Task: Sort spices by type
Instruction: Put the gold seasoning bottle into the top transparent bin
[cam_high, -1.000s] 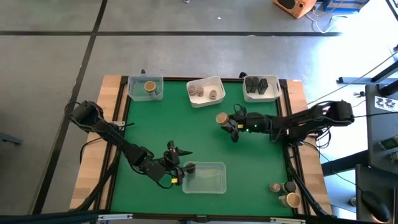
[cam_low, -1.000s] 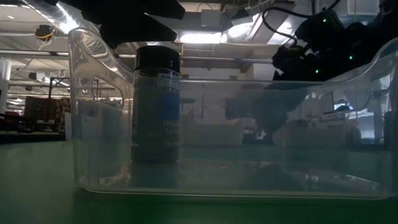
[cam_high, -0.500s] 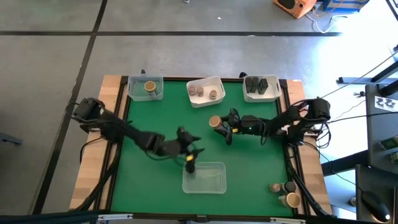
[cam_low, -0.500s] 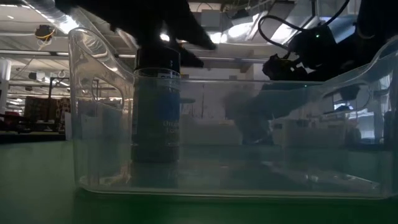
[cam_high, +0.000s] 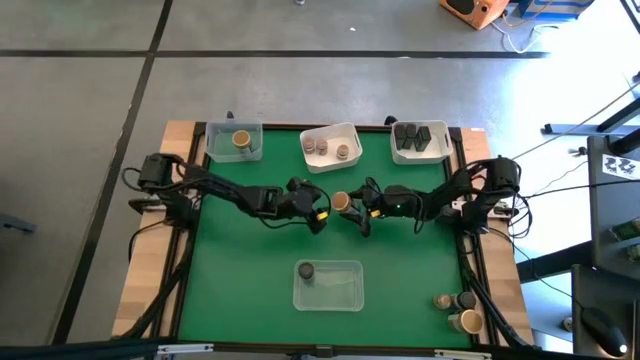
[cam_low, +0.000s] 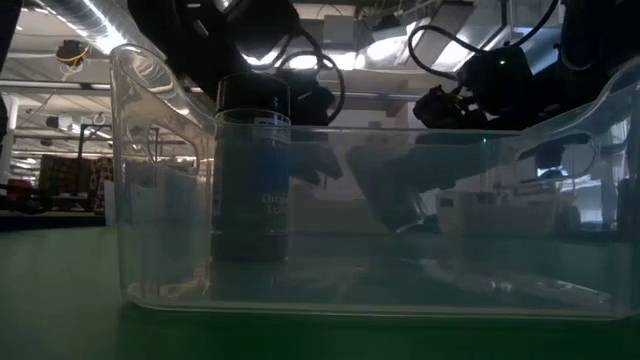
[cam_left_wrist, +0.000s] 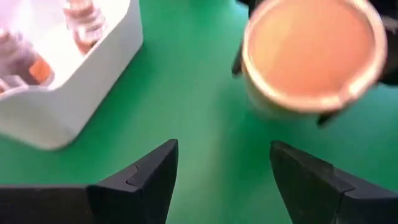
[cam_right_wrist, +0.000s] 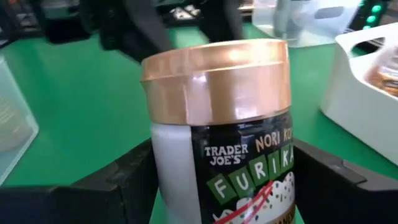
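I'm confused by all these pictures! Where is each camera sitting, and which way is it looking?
High view: above the table, looking straight down; both arms show, the left gripper near the right gripper.
Low view: at table height, looking level through the clear tray; arms hang dark above.
Left wrist view: on the left arm, looking past its open fingers.
Right wrist view: on the right arm, its fingers gripping the tan-topped jar.
Shared: both wrist views see that jar.
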